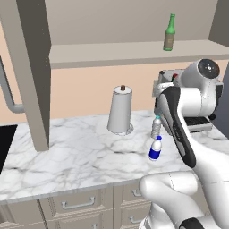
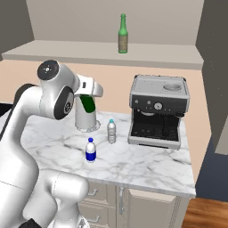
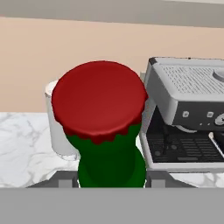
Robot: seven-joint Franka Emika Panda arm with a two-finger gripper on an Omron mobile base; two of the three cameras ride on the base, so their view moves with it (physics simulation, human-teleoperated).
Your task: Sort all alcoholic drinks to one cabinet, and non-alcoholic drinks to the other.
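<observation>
My gripper [image 2: 88,100] is shut on a dark green glass bottle [image 2: 88,104] and holds it up above the counter, in front of the paper towel roll. In the hand view its red cap [image 3: 99,103] and green neck [image 3: 110,162] loom close between the jaws. The paler olive-green bottle [image 1: 169,33] [image 2: 123,34] stands upright on the open cabinet shelf [image 1: 125,53]. Two stubby plastic bottles stand on the marble counter [image 2: 147,162]: a clear one [image 1: 156,127] [image 2: 111,131] and a white one with a blue label [image 1: 155,149] [image 2: 91,150].
A paper towel roll [image 1: 120,111] stands behind the bottles. A grey coffee machine [image 2: 158,111] [image 3: 188,109] takes up the counter's right part. An open cabinet door is at the left. Drawers [image 1: 78,203] line the counter front.
</observation>
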